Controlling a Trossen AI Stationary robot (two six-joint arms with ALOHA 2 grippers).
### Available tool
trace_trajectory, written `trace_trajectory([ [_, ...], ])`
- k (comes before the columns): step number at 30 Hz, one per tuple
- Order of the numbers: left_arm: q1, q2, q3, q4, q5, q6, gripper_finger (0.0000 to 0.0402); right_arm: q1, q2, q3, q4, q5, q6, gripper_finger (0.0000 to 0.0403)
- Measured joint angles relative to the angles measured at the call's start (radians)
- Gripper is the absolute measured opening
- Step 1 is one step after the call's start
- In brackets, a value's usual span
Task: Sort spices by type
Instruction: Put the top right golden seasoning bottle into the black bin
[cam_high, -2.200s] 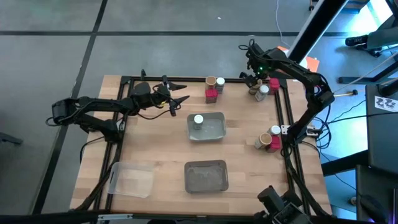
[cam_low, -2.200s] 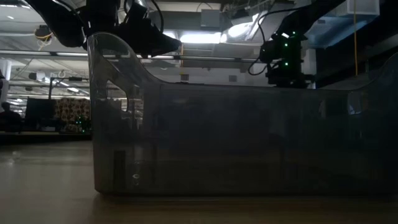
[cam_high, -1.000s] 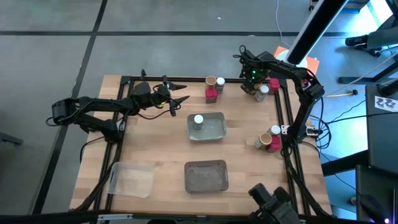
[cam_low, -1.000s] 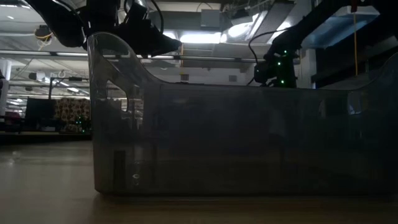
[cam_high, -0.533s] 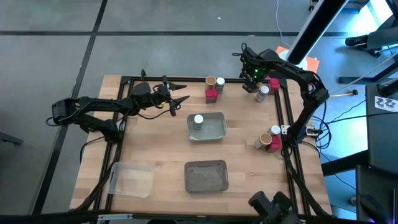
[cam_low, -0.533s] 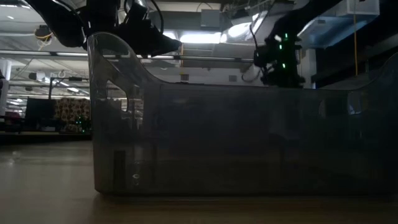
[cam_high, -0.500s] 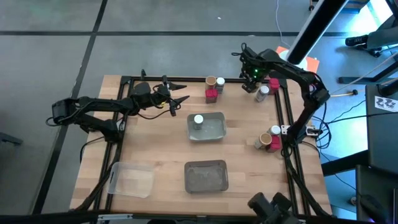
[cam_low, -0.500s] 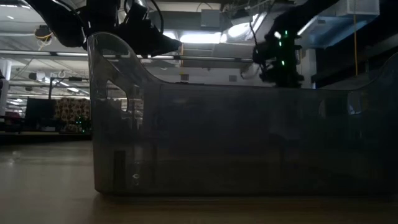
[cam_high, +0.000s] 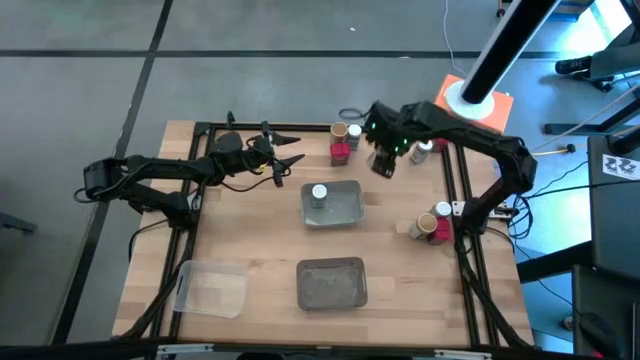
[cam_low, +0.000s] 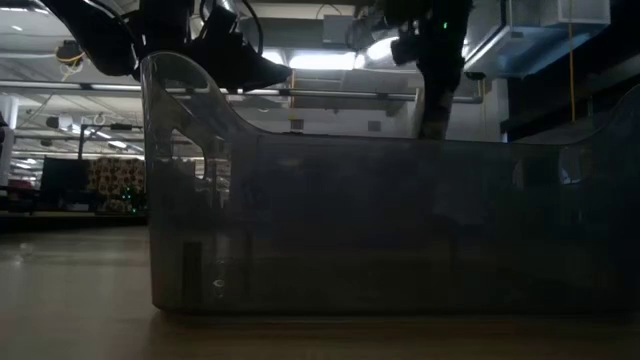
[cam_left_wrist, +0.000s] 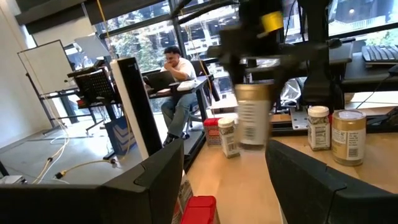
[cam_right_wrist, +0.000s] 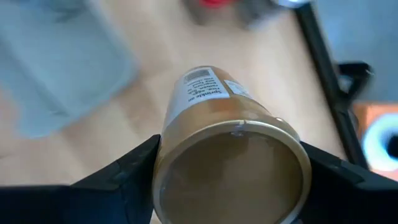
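Note:
My right gripper (cam_high: 385, 160) hangs above the table between the far spice groups, shut on a tan-topped brown cylinder (cam_right_wrist: 231, 168). The left wrist view shows that cylinder (cam_left_wrist: 252, 115) upright in the air. A white-lidded jar (cam_high: 319, 192) stands in a grey tray (cam_high: 345, 210) just left of and nearer than the gripper. At the far edge stand a brown cylinder (cam_high: 339, 131), a white-lidded jar (cam_high: 354, 133) and a red packet (cam_high: 340, 153). My left gripper (cam_high: 290, 150) waits open at the far left, pointing level. My right gripper pinches the brown cylinder's upper end, just below the tan lid (cam_right_wrist: 168, 180), between its two fingers (cam_right_wrist: 134, 171). The fingers come from above, pointing steeply down. The cylinder hangs upright below them, lifted clear of the table.
A white-lidded jar (cam_high: 422, 150) and a red packet (cam_high: 440, 135) remain at the far right. Another trio (cam_high: 432, 224) stands by the right edge. A second grey tray (cam_high: 331, 283) and a clear tray (cam_high: 212, 288) lie near the front edge.
My right gripper has risen from the far right spice group with the brown cylinder. It has swung toward the table's left and near side, toward the tray with the white-lidded jar. The cylinder is lifted clear and stays upright.

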Motion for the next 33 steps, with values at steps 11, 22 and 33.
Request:
trace_trajectory([
  [11, 0.0, 0.0, 0.0, -0.004, 0.0, -0.002, 0.0217, 0.341, -0.002, 0.0, 0.018, -0.009, 0.128, 0.0285],
  [22, -0.03, 0.0, 0.0, -0.066, -0.002, -0.041, 0.0217, 0.575, -0.002, 0.0, 0.13, -0.026, 0.259, 0.0284],
  [33, -0.191, 0.0, 0.0, -0.078, -0.077, -0.046, 0.0217, 0.732, 0.043, 0.0, 0.269, -0.053, 0.38, 0.0284],
])
